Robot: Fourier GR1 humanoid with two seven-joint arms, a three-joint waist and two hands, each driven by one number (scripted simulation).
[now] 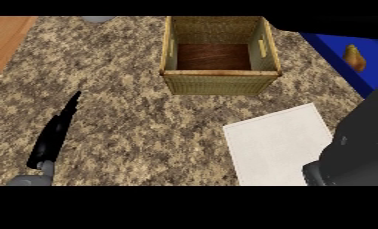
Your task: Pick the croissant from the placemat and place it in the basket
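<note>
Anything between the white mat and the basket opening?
Nothing visible. Bare counter lies between the mat and the basket, whose top is open; only its near wall has to be cleared. No croissant shows on the mat; the right robot hand covers its lower right corner.

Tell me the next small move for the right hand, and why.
Probably swing the right hand up and left toward the basket. The placemat shows no croissant and the basket's floor is bare, so the croissant is likely hidden in that hand, though I cannot see it. The left hand rests open at the left.
</note>
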